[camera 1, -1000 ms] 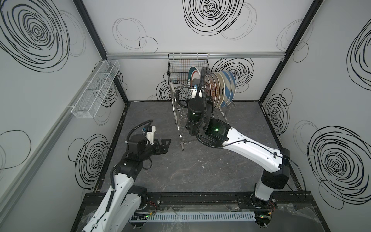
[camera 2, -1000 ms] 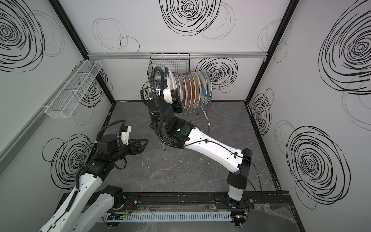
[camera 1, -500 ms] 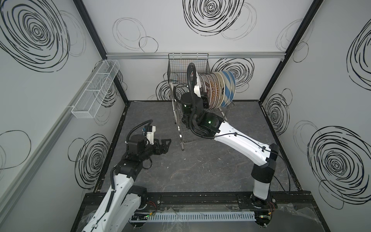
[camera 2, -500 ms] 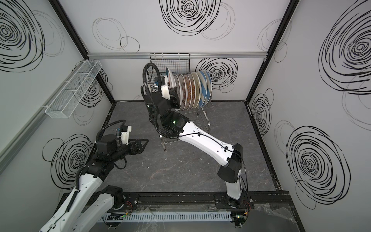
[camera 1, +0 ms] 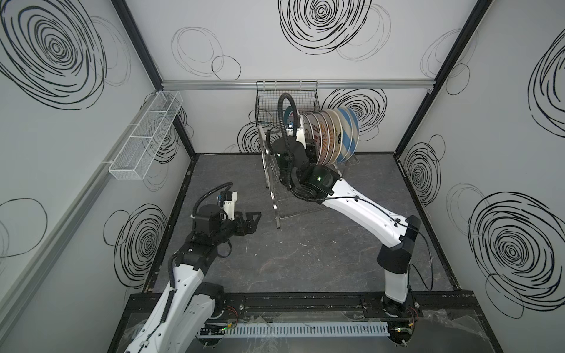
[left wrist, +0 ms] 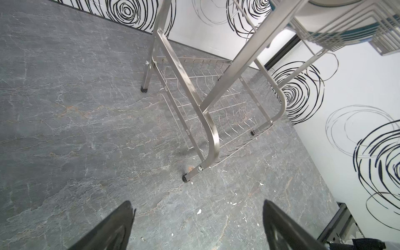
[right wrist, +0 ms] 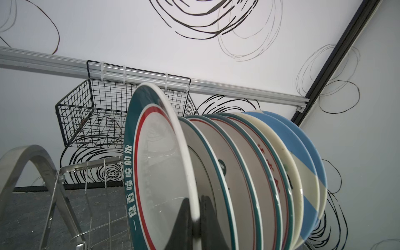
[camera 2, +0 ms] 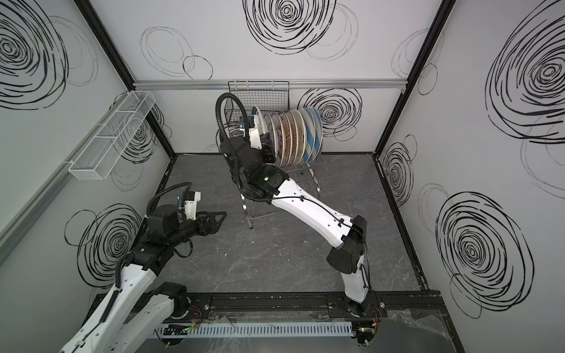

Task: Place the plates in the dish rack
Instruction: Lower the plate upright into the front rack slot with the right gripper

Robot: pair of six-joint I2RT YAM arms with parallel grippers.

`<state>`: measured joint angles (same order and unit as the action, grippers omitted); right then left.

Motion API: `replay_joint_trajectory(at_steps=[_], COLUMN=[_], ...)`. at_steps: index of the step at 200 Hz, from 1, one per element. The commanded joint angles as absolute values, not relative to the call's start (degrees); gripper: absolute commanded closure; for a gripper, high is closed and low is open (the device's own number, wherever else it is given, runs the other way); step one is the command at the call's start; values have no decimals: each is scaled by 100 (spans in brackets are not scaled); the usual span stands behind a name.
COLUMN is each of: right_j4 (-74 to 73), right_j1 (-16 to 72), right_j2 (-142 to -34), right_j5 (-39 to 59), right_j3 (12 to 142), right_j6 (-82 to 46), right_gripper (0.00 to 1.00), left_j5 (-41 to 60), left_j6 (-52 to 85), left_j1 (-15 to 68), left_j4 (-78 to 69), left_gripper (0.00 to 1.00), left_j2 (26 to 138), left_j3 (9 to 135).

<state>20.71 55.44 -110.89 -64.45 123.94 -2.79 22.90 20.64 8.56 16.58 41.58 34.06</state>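
My right gripper [right wrist: 194, 202] is clamped on the rim of the teal-rimmed plate [right wrist: 155, 164]; the plate's lower edge is cut off in the wrist view and hidden behind my wrist in both top views, so I cannot tell whether it sits in a slot of the dish rack [left wrist: 187, 86]; the plate stands on edge over the rack's upper tier, at the end of the row of other plates [camera 1: 333, 137], its face across the rack's length; since a second ago my right elbow has folded toward the rack; my left gripper [left wrist: 197, 202], fingers apart, waits unchanged near the rack's foot.
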Motion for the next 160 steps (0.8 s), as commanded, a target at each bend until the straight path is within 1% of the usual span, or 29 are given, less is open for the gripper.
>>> replay_joint_trajectory(at_steps=[1,69,75,85,107,145,160], right_j4=[2242,2622,2641,2655,2698,2698,2724], right_j1=[5479,5370,5371,5379,5406,5492,5543], right_j2=[-11127,-11153,-11153,-11145,-11080,-10944,-10925], right_j5=[-6450,-6149,-6128,-6103,-6039,-6041,-6099], right_j3=[12621,12587,12594,12601,12615,12686,12773], right_j6=[-557,-905,-896,-905,-904,-786,-691], right_gripper=[100,100,96,87,79,74,68], left_j5=[2356,2345,2340,2329,2314,2277,2250], left_j6=[2062,2061,2063,2061,2065,2065,2061], left_j1=[822,817,818,811,800,774,773], left_j4=[1415,1410,1424,1417,1424,1442,1464], left_gripper=[4,4,4,4,4,4,4], left_j2=[4165,4179,4176,4175,4166,4165,4157], left_j3=[3358,3358,3356,3355,3353,3357,3366])
